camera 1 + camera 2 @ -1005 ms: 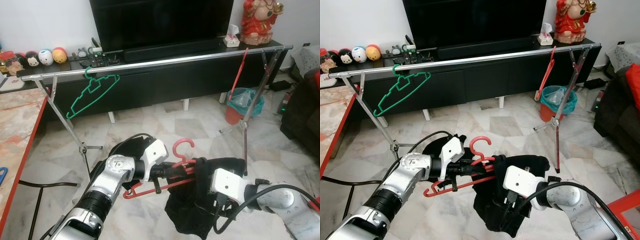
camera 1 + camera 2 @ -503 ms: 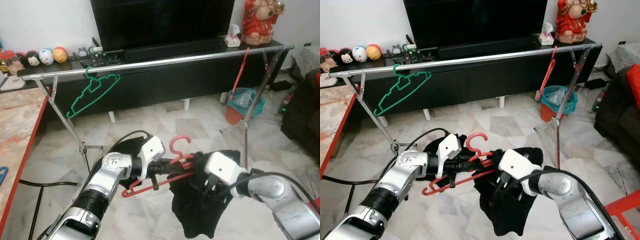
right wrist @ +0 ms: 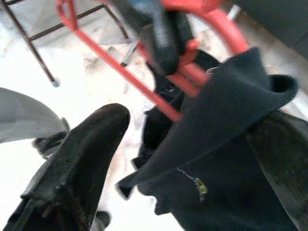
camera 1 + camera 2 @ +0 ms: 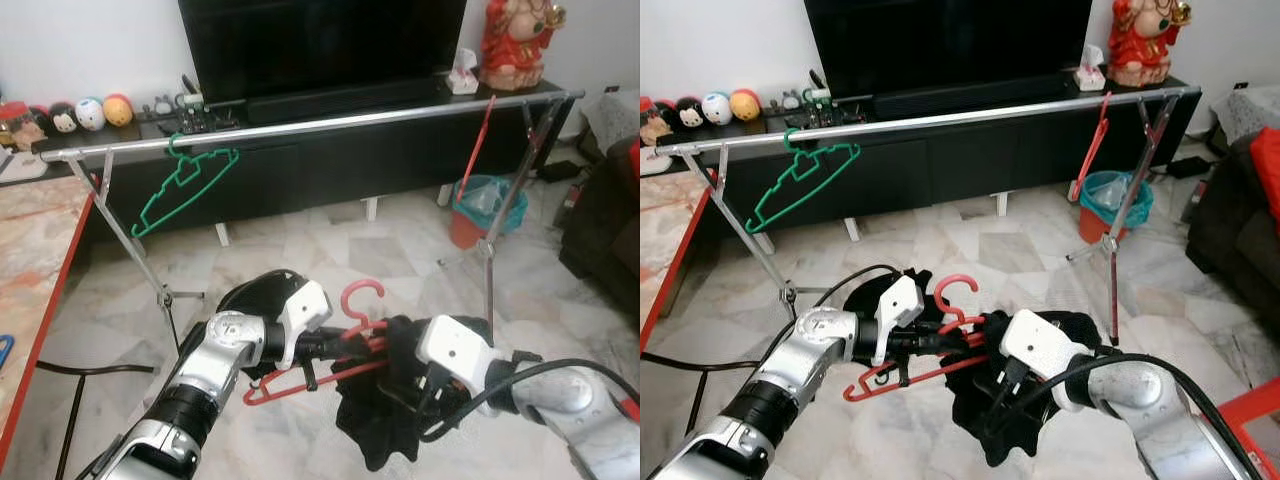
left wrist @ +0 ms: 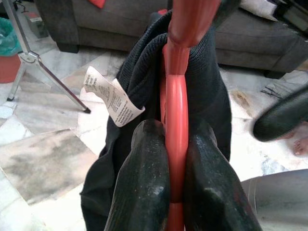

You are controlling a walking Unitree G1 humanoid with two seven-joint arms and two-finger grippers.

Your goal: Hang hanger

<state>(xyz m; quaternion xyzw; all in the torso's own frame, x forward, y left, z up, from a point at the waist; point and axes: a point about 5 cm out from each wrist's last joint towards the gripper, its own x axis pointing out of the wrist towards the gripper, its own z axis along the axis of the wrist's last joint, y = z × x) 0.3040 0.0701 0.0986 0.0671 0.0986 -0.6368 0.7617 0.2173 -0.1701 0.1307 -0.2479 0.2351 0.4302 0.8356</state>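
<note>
Red hanger [image 5: 176,96] clamped in left tool [image 5: 175,192]; right tool [image 3: 183,159] wide around black garment [image 3: 231,159]; tag [image 5: 113,98] unreadable

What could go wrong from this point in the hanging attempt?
The black garment covers just one side of the red hanger and could slide off. The left gripper pinches the hanger on a narrow bar, so it may twist. The right gripper is open around cloth and may drag it when withdrawn.

No readable text anywhere. Only candidate is the white care tag [image 5: 114,98] on the black garment [image 5: 207,96], and it carries lines of small print, too blurred to make out.
</note>
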